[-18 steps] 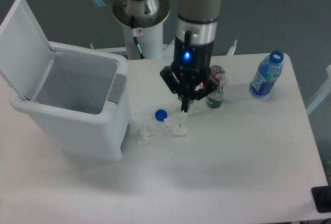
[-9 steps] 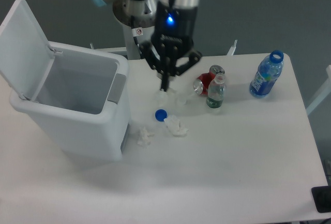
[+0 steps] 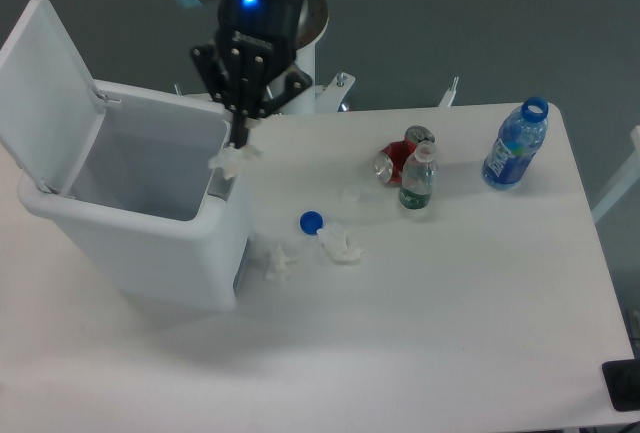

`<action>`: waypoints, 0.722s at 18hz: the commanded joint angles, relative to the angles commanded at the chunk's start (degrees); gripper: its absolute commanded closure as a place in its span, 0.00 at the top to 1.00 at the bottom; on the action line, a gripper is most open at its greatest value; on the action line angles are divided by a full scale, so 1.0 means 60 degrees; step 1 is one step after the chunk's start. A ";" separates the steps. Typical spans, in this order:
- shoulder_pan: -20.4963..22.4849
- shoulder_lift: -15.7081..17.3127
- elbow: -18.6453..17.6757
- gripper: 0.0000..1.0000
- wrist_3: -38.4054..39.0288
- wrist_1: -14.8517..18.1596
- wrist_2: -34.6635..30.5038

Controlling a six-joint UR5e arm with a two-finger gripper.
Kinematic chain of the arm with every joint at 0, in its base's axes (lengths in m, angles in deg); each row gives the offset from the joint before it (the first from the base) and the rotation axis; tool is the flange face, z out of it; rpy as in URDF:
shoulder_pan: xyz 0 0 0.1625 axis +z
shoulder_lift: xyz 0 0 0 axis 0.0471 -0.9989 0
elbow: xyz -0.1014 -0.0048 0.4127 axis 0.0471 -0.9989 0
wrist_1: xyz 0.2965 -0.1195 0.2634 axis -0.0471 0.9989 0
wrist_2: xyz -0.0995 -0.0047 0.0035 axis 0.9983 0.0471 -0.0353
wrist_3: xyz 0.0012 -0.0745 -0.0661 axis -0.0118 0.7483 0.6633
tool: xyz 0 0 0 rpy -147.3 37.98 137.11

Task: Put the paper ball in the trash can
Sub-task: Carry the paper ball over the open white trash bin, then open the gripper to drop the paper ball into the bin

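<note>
End effector [image 3: 239, 143] points straight down, pinching the paper ball [image 3: 231, 159] above the trash can [image 3: 190, 248] rim.

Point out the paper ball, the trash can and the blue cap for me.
paper ball [image 3: 229, 159]: fixed camera, middle of the wad held in the pincer.
trash can [image 3: 140, 248]: fixed camera, front wall.
blue cap [image 3: 311, 221]: fixed camera, top face.

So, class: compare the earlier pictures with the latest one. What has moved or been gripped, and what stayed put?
The gripper has carried the paper ball leftward from mid-table to the trash can's right rim, still shut on it. The can, its lid open, the blue cap, two other paper wads, the red can and both bottles stayed put.
</note>
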 joint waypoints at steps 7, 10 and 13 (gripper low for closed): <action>-0.0718 0.0118 -0.0322 0.00 0.0147 0.0015 -0.0058; -0.0894 0.0177 -0.0586 0.07 0.0147 0.0000 -0.0044; -0.1011 0.0162 -0.0703 0.30 0.0074 -0.0029 -0.0029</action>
